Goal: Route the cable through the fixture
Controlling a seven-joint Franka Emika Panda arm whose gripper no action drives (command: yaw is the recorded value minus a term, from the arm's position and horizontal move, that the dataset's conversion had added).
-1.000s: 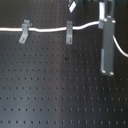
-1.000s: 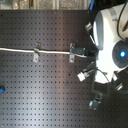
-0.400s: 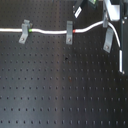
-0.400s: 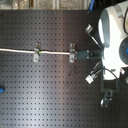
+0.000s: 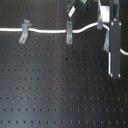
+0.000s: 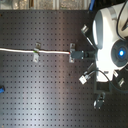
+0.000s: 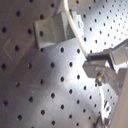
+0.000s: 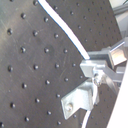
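Note:
The white cable (image 5: 47, 32) comes in from the first exterior view's left and runs through two grey fixture clips (image 5: 23, 31) (image 5: 69, 32). It then rises toward a third clip (image 5: 106, 39) beside the tall grey gripper bar (image 5: 115, 50). In the first wrist view my gripper (image 7: 96, 64) sits close to a fixture bracket (image 7: 50, 29), and the cable (image 7: 75, 25) curves past it into the fingers. The second wrist view shows the cable (image 8: 62, 27) running through the shut fingers, above a bracket (image 8: 81, 101). The cable's bands show in the exterior views.
A black perforated board (image 5: 55, 95) carries everything. The robot's large white body (image 6: 111, 42) fills the second exterior view's right. A small blue object (image 6: 2, 90) lies at the second exterior view's left edge. Dark parts (image 5: 80, 6) stand at the back.
The gripper bar has shifted slightly toward the first exterior view's right. The cable's held part now sits lower, near the third clip. The two left clips have not moved.

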